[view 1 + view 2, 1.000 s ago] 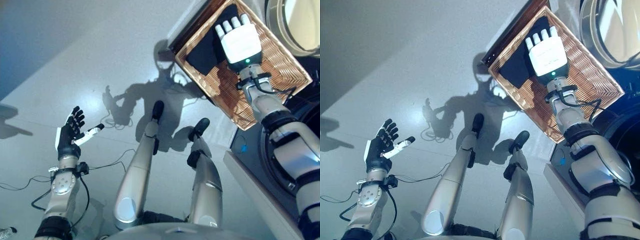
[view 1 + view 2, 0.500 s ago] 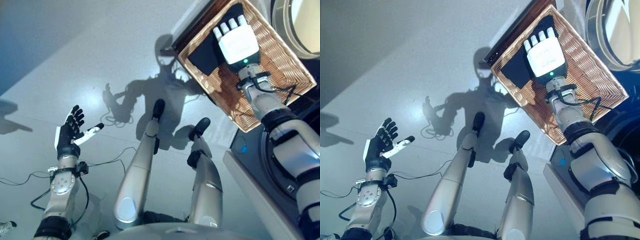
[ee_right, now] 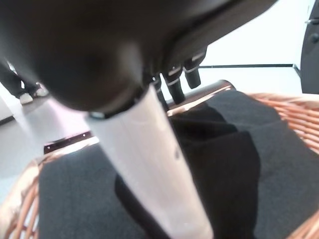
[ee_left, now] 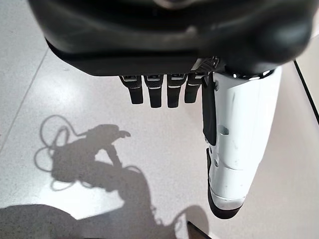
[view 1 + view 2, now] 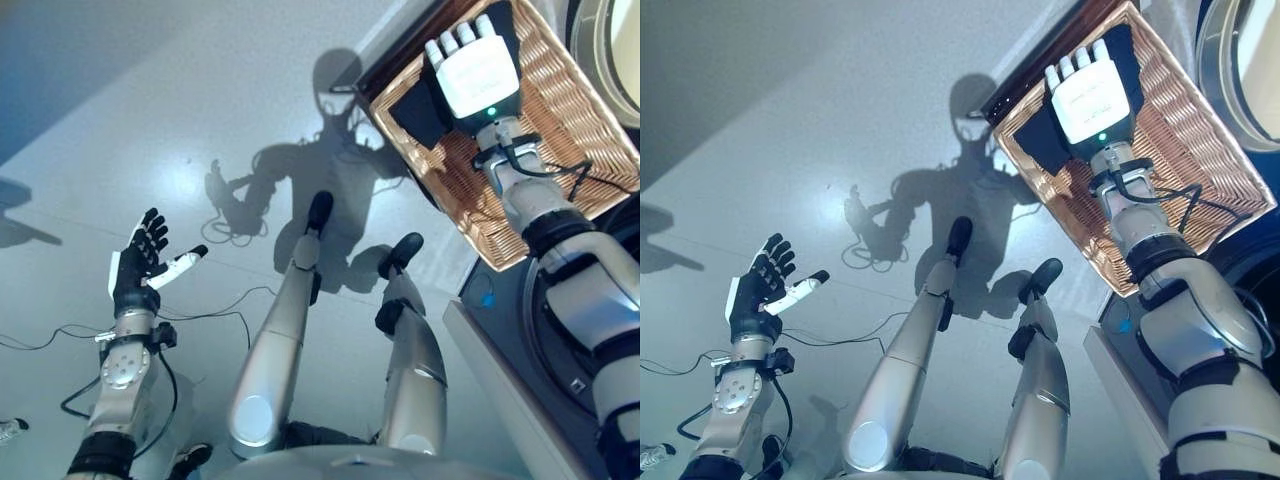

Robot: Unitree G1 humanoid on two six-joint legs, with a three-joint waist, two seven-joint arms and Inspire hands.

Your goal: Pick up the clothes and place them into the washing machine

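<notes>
A black cloth [image 5: 408, 112] lies crumpled in the far-left end of a wicker basket [image 5: 565, 105] at the upper right. My right hand [image 5: 478, 72] hovers flat over that cloth, open, fingers straight and pointing toward the basket's far corner. The right wrist view shows the straight thumb [image 3: 149, 164] and fingers [image 3: 175, 82] just above the black cloth [image 3: 239, 164], holding nothing; whether they touch it I cannot tell. My left hand [image 5: 138, 268] is raised over the floor at the lower left, open and empty, also seen as the left hand [image 4: 234, 144].
The basket rests on a dark wooden stand by the dark washing machine [image 5: 497, 300], whose round front [image 5: 575, 345] is at the right edge. The round door [image 5: 612, 45] stands at the top right. A dark wooden bar [image 5: 1045, 55] borders the basket. A person's shoes [image 3: 27, 95] show on the floor beyond.
The whole picture has shifted a little, so the camera moved. My right hand stays flat over the black cloth, reaching slightly farther toward the basket's corner. The left hand has not moved.
</notes>
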